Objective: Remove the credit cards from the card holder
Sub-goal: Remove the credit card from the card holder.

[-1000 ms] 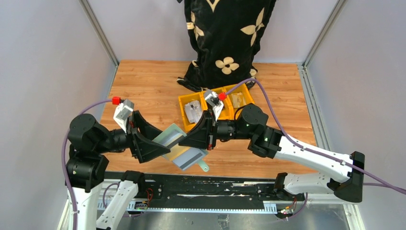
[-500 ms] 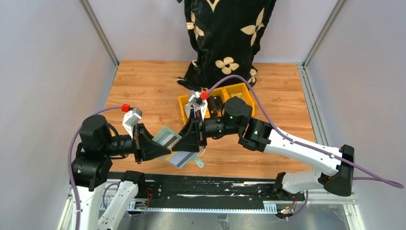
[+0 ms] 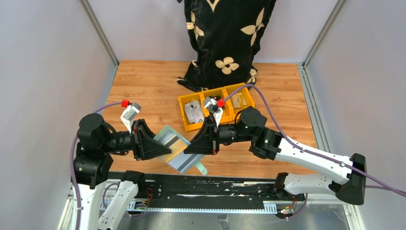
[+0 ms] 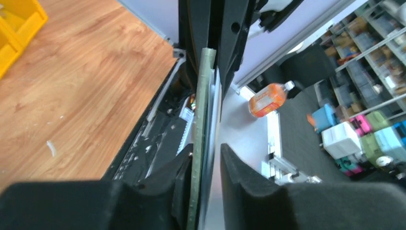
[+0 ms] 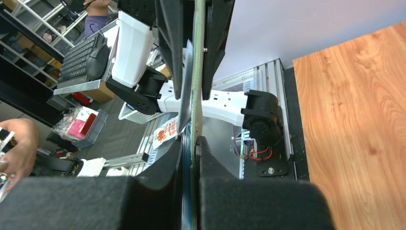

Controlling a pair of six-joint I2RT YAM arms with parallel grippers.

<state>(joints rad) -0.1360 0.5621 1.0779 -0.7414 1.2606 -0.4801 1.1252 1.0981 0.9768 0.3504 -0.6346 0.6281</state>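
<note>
Wrist views show the left tool (image 4: 206,155) open around the card holder (image 4: 203,96) and the right tool pinching it edge-on; only the overhead view reveals its credit cards (image 3: 184,162).

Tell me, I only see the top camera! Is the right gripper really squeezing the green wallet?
Observer: Yes. On the right wrist camera, the right gripper is shut tight on the card holder's thin edge.
Operator: And the left one?
Observer: The left wrist camera shows the left gripper around that edge too, a pale card pressed beside it.
Operator: Anything else?
Observer: That camera also catches an orange bottle past the table's edge.
</note>
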